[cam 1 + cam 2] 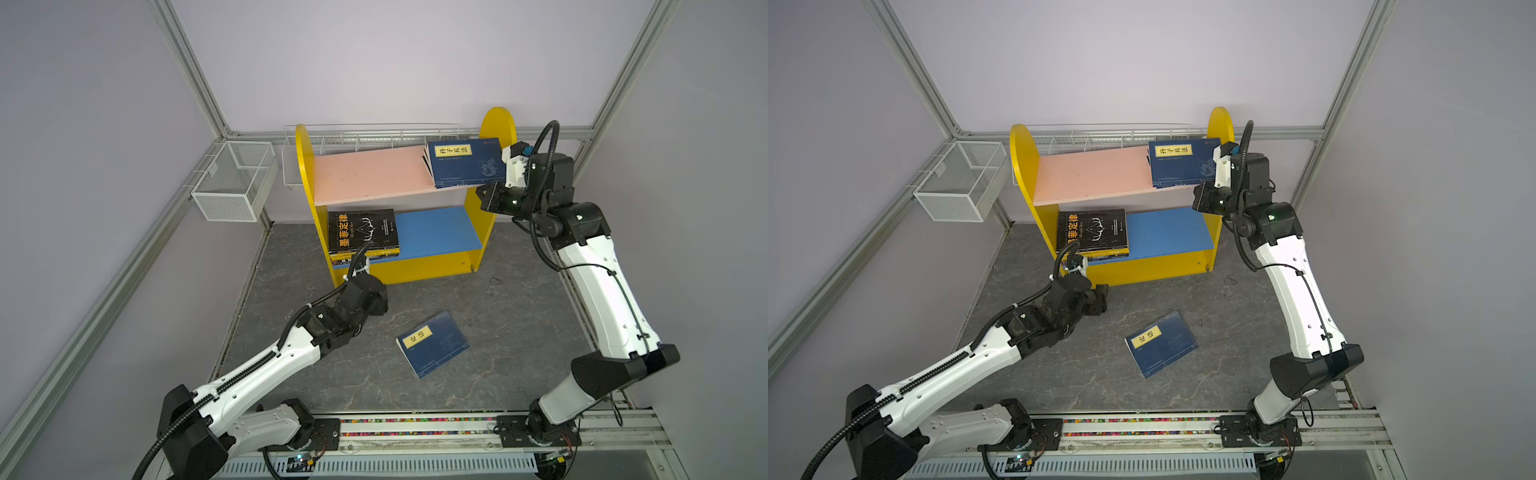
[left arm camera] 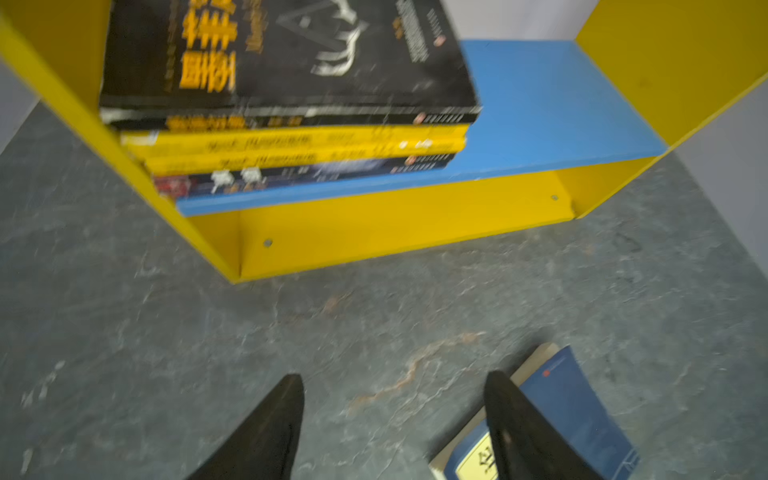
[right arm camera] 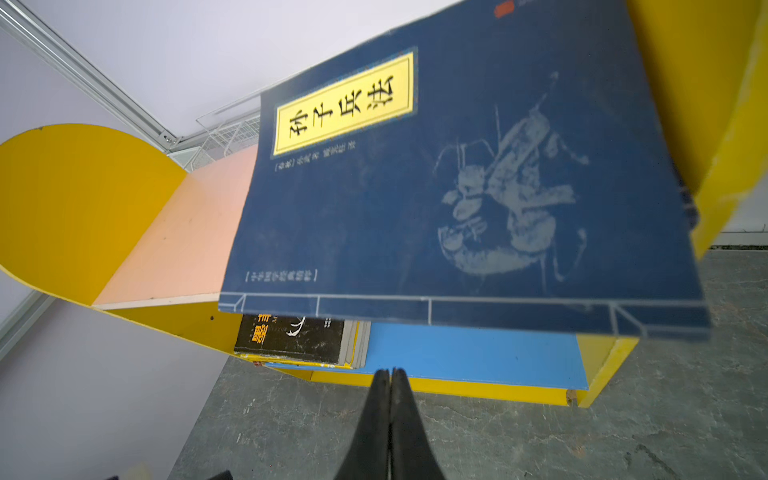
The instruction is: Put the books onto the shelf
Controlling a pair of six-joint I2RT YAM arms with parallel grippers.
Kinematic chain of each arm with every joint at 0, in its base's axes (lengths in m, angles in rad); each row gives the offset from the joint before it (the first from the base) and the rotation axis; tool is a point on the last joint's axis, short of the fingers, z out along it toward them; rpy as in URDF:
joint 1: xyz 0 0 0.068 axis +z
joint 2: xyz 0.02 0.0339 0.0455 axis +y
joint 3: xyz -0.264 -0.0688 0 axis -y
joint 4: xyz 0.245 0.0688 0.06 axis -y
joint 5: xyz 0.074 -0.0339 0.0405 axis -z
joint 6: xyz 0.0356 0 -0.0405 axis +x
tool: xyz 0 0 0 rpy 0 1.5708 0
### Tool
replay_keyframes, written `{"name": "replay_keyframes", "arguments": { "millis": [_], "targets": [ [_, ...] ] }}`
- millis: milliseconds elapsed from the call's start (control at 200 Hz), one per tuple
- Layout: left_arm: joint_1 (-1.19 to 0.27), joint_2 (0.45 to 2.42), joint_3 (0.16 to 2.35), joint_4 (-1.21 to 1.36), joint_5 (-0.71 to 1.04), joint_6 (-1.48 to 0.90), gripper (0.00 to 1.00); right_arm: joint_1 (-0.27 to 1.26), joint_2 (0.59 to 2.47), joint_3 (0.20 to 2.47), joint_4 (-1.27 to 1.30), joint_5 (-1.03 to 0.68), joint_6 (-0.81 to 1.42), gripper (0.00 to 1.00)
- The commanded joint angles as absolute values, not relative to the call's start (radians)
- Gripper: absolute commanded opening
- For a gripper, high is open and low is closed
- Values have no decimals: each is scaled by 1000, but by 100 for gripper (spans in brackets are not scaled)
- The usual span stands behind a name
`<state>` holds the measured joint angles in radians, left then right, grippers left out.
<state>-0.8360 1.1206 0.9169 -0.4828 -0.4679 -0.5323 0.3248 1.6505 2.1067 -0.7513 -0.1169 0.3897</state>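
The left gripper (image 2: 394,377) is spread over the floor (image 2: 166,353) near a navy book (image 2: 582,415); the right gripper (image 3: 390,374) is pressed together, empty.

Left jaws apart, right jaws together

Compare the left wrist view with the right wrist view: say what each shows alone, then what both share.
Left wrist only: the loose navy book on the floor, next to the open left gripper. Right wrist only: the shelved navy book on the pink board, and the shut right gripper. Both: the black book topping the stack on the blue board.
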Motion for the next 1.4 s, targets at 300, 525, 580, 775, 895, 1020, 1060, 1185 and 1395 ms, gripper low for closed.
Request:
{"name": "replay_keyframes", "arguments": {
  "millis": [300,525,580,775,895,1020,1060,1185,1395],
  "targets": [
    [-837,1070,948,-496,-573,-596,70,343,1735,2257,-797,-146,374,7],
    [-836,1071,948,-489,-561,-603,70,357,1697,2186,-766,-137,379,7],
    [-836,1068,945,-488,-558,-604,69,356,1704,2192,-762,-129,378,7],
    [-836,1053,943,-502,-567,-612,70,356,1766,2260,-768,-130,382,7],
    [-836,1042,942,-511,-575,-615,70,356,1807,2306,-768,-132,387,7],
    [-837,1032,942,-524,-581,-618,70,357,1849,2367,-779,-129,388,7],
    [-837,1029,940,-526,-581,-622,70,357,1855,2378,-778,-120,388,7],
    [-836,1011,929,-527,-579,-633,69,352,1858,2398,-775,-67,385,7],
    [-837,1001,926,-484,-517,-596,69,342,1814,2379,-770,-24,381,7]
  ]
}}
